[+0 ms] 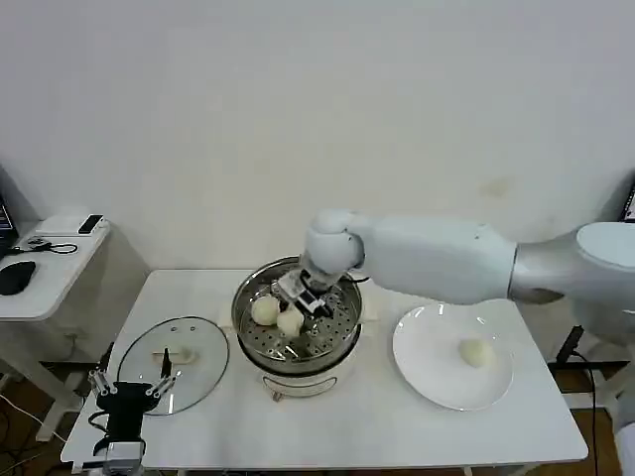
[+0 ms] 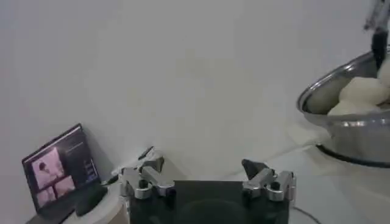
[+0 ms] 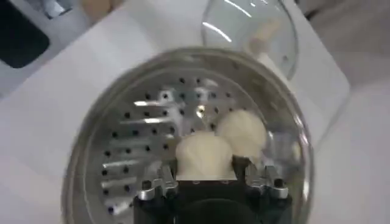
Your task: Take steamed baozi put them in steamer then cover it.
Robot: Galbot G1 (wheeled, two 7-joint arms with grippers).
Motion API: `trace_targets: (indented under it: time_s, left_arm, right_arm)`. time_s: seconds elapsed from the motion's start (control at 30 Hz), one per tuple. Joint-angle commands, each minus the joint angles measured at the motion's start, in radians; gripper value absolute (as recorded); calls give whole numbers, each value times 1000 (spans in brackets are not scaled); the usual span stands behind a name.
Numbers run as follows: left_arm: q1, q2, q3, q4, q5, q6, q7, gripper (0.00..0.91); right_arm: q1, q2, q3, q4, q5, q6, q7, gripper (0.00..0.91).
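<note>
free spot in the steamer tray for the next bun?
Bare tray on the steamer's robot-right half, bordered by the rim. Crowded on the lid side: two buns sit touching, the right gripper holding one there. Left gripper waits open by the lid.

White table [image 1: 347, 416]: steamer [image 1: 298, 359], cover [image 1: 198, 347], plate [image 1: 427, 377].

Plain white wall [image 1: 298, 109], white table [image 1: 337, 416], side desk [image 1: 50, 268] with perhaps a laptop [image 2: 61, 170]
</note>
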Motion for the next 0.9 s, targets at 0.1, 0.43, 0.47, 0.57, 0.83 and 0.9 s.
trace_targets:
  time_s: [0.1, 0.43, 0.47, 0.57, 0.83, 0.9]
  left_arm:
    - [2, -4, -7, -1, 0, -1, -2, 907]
    - [2, -4, -6, -1, 1, -1, -3, 907]
    - [1, -3, -4, -1, 1, -1, -3, 907]
    - [-1, -3, 0, -2, 2, 0, -3, 907]
    - [-23, 24, 11, -7, 0, 9, 2, 907]
    - [-28, 37, 22, -10, 0, 13, 3, 907]
  right_arm:
    - [-30, 39, -36, 8, -32, 81, -5, 625]
    - [-25, 17, -30, 16, -46, 89, 13, 907]
    - [-21, 13, -27, 17, -52, 86, 13, 907]
    - [-1, -8, -16, 17, -55, 79, 15, 907]
    - [21, -110, 76, -22, -12, 9, 76, 907]
    - [13, -159, 110, -30, 3, -10, 86, 907]
